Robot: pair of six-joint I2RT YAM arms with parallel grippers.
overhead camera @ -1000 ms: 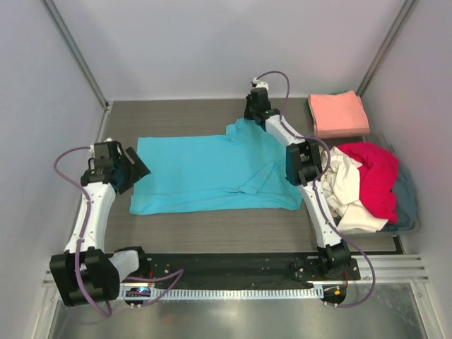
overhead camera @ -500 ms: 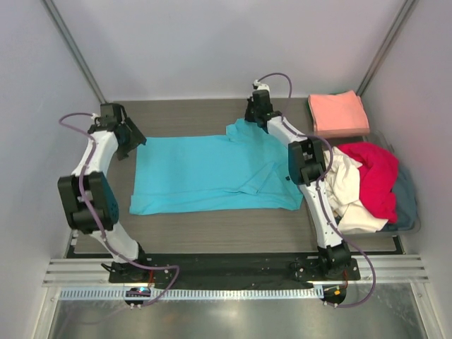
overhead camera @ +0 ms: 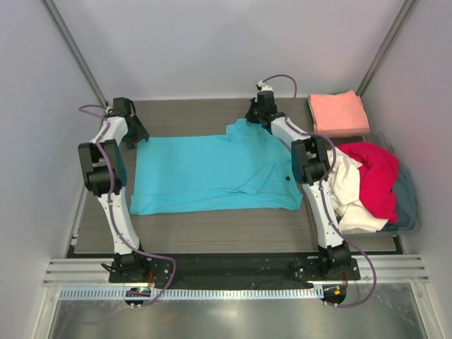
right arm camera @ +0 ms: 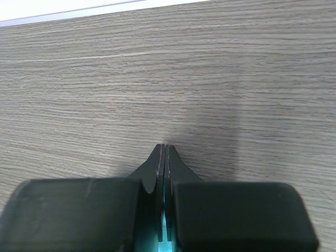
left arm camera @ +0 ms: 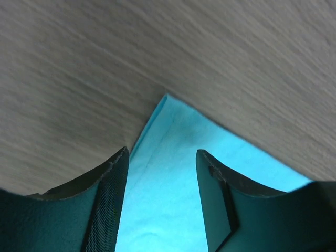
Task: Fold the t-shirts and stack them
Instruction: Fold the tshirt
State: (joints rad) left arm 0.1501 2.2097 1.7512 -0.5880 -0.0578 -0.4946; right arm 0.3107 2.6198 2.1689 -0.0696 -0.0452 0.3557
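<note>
Since a second ago the left arm [overhead camera: 104,169] has swung from the near-left side out to the far-left corner of the turquoise t-shirt [overhead camera: 205,173]; the right arm [overhead camera: 316,187] and all the shirts lie as they did.

The grey wood-grain worktop [overhead camera: 212,229] carries everything. The turquoise t-shirt lies spread flat between the two end effectors, with its far right corner bunched up. Right of the right end effector [overhead camera: 257,113] and nearer the arm bases is a loose heap: a red t-shirt [overhead camera: 376,176] lies over a cream t-shirt [overhead camera: 344,194], and a grey-blue t-shirt [overhead camera: 406,194] shows beneath them. Just right of that end effector a salmon-pink t-shirt [overhead camera: 337,113] lies folded square.

The left end effector [left arm camera: 161,157] is spread wide, its fingers [left arm camera: 107,205] straddling the shirt's pointed corner; whether they touch the cloth I cannot tell. The right end effector's fingers [right arm camera: 157,168] are pressed together, with a sliver of turquoise cloth pinched between them.
</note>
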